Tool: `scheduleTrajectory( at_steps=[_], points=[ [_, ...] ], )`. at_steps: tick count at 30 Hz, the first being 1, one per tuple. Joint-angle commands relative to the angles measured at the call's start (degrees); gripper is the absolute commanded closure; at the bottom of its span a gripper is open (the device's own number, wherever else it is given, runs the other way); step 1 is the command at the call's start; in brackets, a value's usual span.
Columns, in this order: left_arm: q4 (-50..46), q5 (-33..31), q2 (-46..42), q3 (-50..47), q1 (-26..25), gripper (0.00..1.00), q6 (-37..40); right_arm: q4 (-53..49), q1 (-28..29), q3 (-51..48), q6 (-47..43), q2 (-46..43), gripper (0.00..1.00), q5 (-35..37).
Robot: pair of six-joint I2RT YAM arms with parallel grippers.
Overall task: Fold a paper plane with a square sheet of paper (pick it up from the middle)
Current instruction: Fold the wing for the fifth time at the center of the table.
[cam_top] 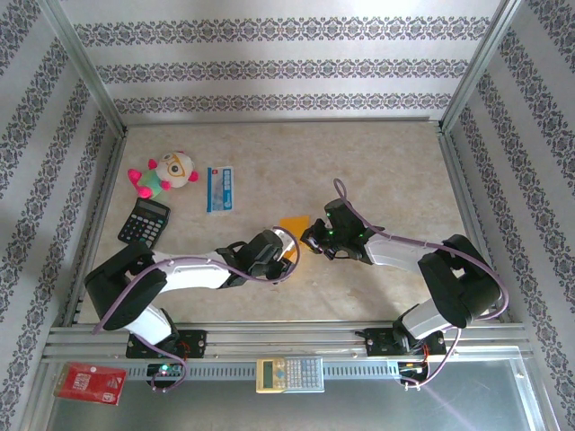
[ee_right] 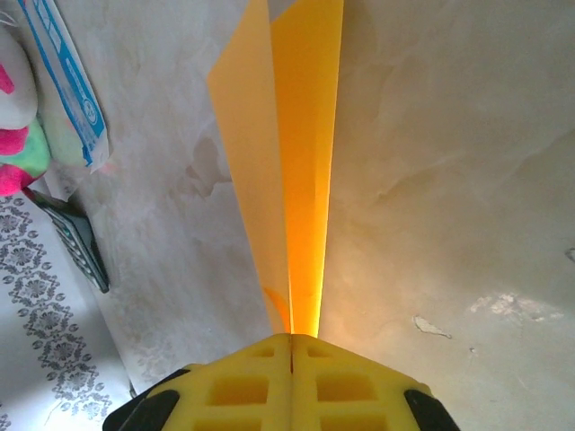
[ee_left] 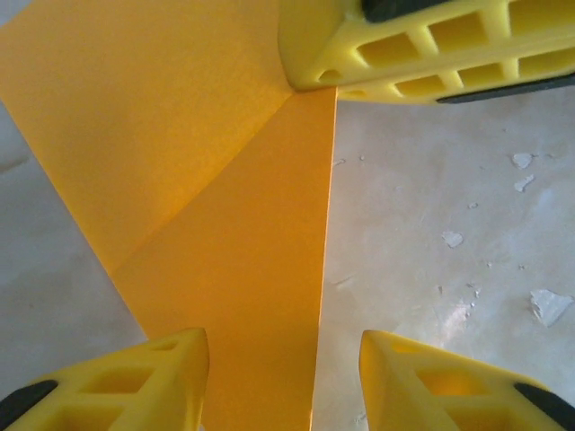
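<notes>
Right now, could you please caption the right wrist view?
Shut right claw pinches the folded orange paper at its crease.

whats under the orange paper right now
Pale table shows beside the square sheet of paper; the patch beneath is covered, so nothing more can be told. The right end effector pinches its fold.

Beyond and to the right of the orange paper (cam_top: 295, 222) the table (cam_top: 395, 171) lies bare, while the packet (cam_top: 220, 189), calculator (cam_top: 144, 222) and plush toy (cam_top: 166, 173) crowd its far left.
</notes>
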Motion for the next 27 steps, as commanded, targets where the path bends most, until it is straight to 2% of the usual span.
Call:
scheduleTrajectory(
  at_steps=[1,8,27],
  points=[
    [-2.8,-4.5,1.7,2.5,-1.2,0.52,3.1,1.1,0.9,-0.8,1.1,-1.0,1.00,-0.5],
    [-4.9,-9.4,4.3,4.6,-2.1,0.56,4.2,2.0,1.2,-1.1,1.5,-0.6,1.00,-0.7],
    [-4.5,-7.8,4.9,4.7,-2.2,0.79,3.5,4.0,1.6,-1.8,2.3,0.8,1.00,-0.9]
  ],
)
